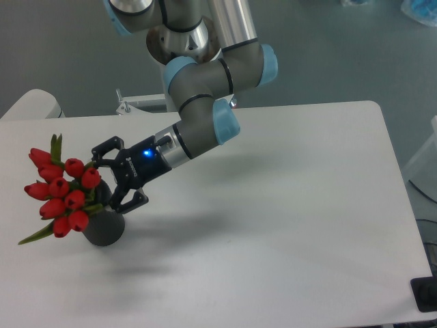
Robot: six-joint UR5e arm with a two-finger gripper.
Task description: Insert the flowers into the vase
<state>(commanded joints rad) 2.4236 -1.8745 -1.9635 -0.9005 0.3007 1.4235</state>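
The flowers [63,193], red tulip buds with green leaves, stand with their stems in the black vase [104,229] at the left of the white table [287,205]. The bunch leans out to the left over the vase's rim. My gripper [106,180] comes in from the right, just above the vase's mouth. It is open, one finger behind the stems and one in front, and neither pinches them. Buds and leaves cover the vase's hole.
The arm's elbow and blue joints [222,126] hang over the table's back middle. A metal bracket [136,104] sits at the table's back edge and a white rounded object [27,104] at the far left. A black item [425,294] lies off the front right corner.
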